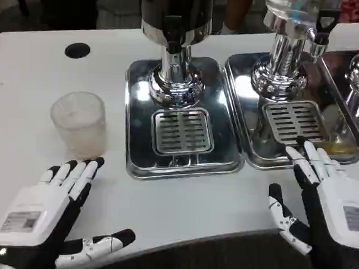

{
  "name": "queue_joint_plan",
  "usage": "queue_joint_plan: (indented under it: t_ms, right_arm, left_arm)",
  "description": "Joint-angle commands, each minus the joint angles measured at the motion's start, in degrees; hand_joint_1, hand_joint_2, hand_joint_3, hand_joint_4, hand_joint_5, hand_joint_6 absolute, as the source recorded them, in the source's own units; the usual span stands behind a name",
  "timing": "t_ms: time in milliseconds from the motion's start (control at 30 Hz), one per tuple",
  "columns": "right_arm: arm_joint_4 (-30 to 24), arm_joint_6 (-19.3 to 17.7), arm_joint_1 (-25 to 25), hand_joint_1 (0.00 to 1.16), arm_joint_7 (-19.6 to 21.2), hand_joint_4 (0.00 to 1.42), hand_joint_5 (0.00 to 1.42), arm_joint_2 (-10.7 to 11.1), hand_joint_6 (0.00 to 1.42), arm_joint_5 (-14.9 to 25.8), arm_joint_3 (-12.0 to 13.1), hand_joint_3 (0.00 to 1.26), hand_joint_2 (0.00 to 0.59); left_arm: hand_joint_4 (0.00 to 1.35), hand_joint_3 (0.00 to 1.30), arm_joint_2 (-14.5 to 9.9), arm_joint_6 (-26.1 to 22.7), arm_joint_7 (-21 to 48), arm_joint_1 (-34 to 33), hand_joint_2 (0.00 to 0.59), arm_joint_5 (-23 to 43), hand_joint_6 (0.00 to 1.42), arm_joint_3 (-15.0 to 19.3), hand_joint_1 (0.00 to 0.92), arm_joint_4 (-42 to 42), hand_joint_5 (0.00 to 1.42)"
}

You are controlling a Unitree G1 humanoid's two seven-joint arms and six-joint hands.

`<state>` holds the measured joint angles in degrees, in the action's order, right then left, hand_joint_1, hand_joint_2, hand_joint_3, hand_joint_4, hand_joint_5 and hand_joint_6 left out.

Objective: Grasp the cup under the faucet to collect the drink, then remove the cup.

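Frosted plastic cup (78,123) is standing on the white table (27,62), left of the drip tray (138,118), not under any faucet. Left hand (42,215) is lying spread and empty just below it; right hand (328,203) is waiting open too. Risk: thin wall tipping if fingertips nudge first.

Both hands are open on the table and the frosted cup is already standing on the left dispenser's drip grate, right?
Not quite. The head view shows the cup on the bare table, left of the tray, not on the grate. The left hand and right hand are open.
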<state>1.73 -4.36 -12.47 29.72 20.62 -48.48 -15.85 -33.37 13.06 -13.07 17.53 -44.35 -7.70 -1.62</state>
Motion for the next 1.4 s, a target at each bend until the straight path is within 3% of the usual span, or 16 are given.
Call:
queue_joint_plan:
  t_ms: [33, 967, 1133, 1400]
  right_arm:
    - [-0.57, -0.51, -0.20, 0.34, -0.35, 0.05, 0.07, 0.32, 0.11, 0.41, 0.71, 0.19, 0.493]
    - [-1.57, 0.14, -0.11, 0.34, -0.43, 0.06, 0.07, -0.53, 0.11, -0.31, 0.39, 0.19, 0.493]
    - [-1.39, 0.05, 0.05, 0.34, -0.40, 0.06, 0.07, -0.46, 0.11, -0.29, 0.51, 0.19, 0.493]
    - [-1.09, 0.05, 0.26, 0.34, -0.43, 0.06, 0.08, -0.67, 0.11, -0.03, 0.54, 0.19, 0.493]
  left_arm:
    - [0.00, 0.00, -0.07, -0.53, 0.46, 0.52, 0.066, 0.44, 0.00, 0.34, 0.000, 0.21, 0.00]
    - [0.00, 0.00, -0.80, 1.00, -0.01, -1.40, 0.068, 2.05, 0.00, 0.86, 0.000, -2.24, 0.00]
    - [0.00, 0.00, -0.44, 2.34, -1.98, -0.92, 0.064, 3.33, 0.00, 2.89, 0.000, -2.26, 0.00]
    - [0.00, 0.00, 1.32, 7.93, -7.72, 1.68, 0.046, 10.55, 0.12, 10.14, 0.000, -3.19, 0.00]
